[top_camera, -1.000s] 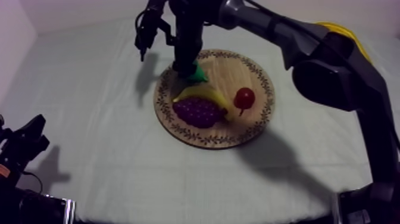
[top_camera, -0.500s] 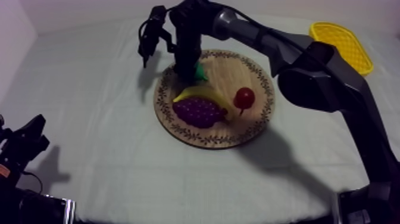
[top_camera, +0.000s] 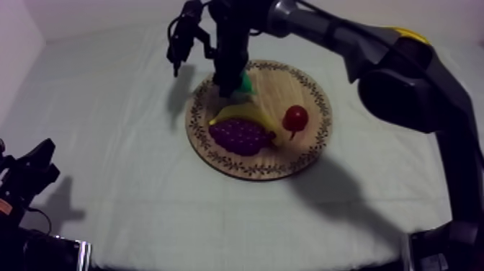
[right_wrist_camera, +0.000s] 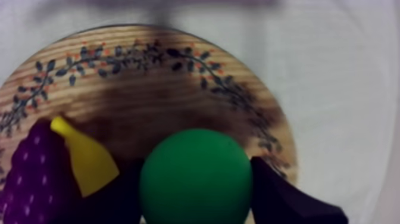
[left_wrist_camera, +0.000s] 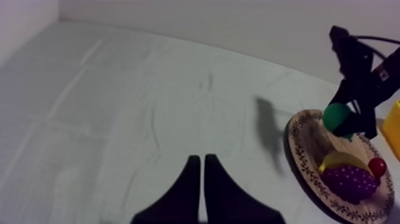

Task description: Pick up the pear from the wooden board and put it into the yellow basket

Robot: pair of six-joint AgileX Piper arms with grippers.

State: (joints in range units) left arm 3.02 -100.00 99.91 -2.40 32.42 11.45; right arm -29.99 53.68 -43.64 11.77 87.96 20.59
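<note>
The pear [right_wrist_camera: 195, 177] is found at the far left part of the wooden board [top_camera: 284, 86], and it is clamped between the two black fingers [right_wrist_camera: 286, 196] of the right end effector [top_camera: 229, 85], one finger at each side of its round green body. Whether the pear rests on the wood or is already a little above it cannot be told with certainty. Just beside it, on the near side, the banana [right_wrist_camera: 83, 158] and the bunch of grapes [right_wrist_camera: 30, 173] are lying, and the small red fruit [top_camera: 296, 117] is placed more to the right on the board. The yellow basket [left_wrist_camera: 394, 128] is seen at the far right of the counter [top_camera: 130, 144], well apart from the board. The left end effector [left_wrist_camera: 201, 161] hangs over the near left of the counter with its fingers pressed together on nothing. As it is a toy fruit, the pear is judged to be light and not fragile, so a strong squeeze is probably not needed. Its skin looks smooth and its form is rounded, therefore it may slip or turn between narrow fingers if it is held off its middle. The best hold is considered to be across the widest part of the belly, as appears to be done here, and not at the narrow neck. During the carrying to the basket, a steady and even grip is advised, because a smooth round body can be lost easily when the arm swings.
</note>
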